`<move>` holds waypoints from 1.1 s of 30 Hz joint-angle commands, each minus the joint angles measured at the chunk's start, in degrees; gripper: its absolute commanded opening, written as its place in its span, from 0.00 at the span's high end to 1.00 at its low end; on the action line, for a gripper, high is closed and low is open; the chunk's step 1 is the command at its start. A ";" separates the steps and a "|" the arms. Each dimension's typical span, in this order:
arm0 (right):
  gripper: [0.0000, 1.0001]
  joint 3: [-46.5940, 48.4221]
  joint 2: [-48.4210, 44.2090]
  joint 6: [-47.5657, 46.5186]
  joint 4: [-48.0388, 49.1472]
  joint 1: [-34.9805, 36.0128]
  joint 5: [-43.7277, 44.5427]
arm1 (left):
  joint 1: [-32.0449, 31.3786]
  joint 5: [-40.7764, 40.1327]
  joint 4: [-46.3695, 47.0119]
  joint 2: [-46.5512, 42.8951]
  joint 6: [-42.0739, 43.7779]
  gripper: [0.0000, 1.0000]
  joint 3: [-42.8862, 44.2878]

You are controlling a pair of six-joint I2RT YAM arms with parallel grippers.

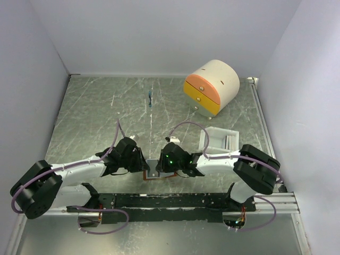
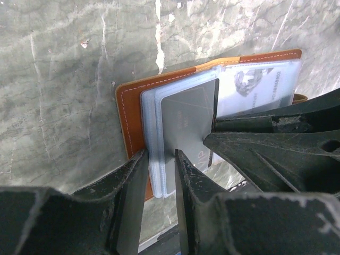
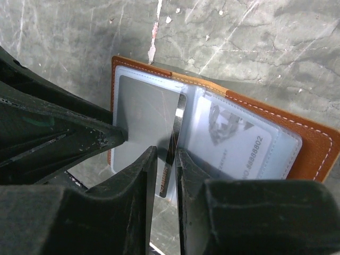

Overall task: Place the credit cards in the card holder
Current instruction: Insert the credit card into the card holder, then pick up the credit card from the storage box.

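Left fingers (image 2: 130, 196) are narrow, clamped on the near edge of the card holder (image 2: 130, 117) at its clear sleeves. It lies open on the desk (image 2: 64, 79) between the arms. The leather looks floppy and the sleeves slick, so pinning it makes sense imo. Right fingers (image 3: 141, 196) are narrow too, pinching a credit card (image 3: 172, 143) on edge by the fold. It's thin, stiff, light and slippery, so I'd hold the flat faces at the trailing end.
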 commanded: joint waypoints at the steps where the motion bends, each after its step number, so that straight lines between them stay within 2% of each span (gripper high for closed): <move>1: 0.80 1.45 1.12 -2.41 0.72 1.50 -0.05 | -0.30 1.84 2.78 0.56 0.95 0.63 0.60; 8: 0.73 2.10 -2.39 -3.35 -4.74 1.61 3.49 | -0.28 0.53 -0.29 -0.18 1.80 0.62 2.23; 20: 0.61 6.37 -12.72 -7.47 -17.91 0.74 11.33 | -0.33 -3.46 -8.98 -8.46 4.80 0.54 7.54; 22: 0.60 7.38 -14.02 -9.01 -20.35 0.57 13.76 | -0.33 -3.61 -10.16 -9.86 6.28 0.50 9.01; 25: 0.58 9.32 -15.33 -10.63 -25.01 -0.14 17.43 | -0.33 -3.82 -12.34 -11.53 8.83 0.28 11.08; 30: 0.58 14.73 -17.17 -14.36 -35.32 -1.57 25.73 | -0.33 -3.02 -16.03 -13.82 12.60 0.05 14.58; 33: 0.58 17.91 -17.50 -15.95 -40.03 -2.75 30.06 | -0.33 -2.67 -18.48 -15.12 14.64 0.04 16.59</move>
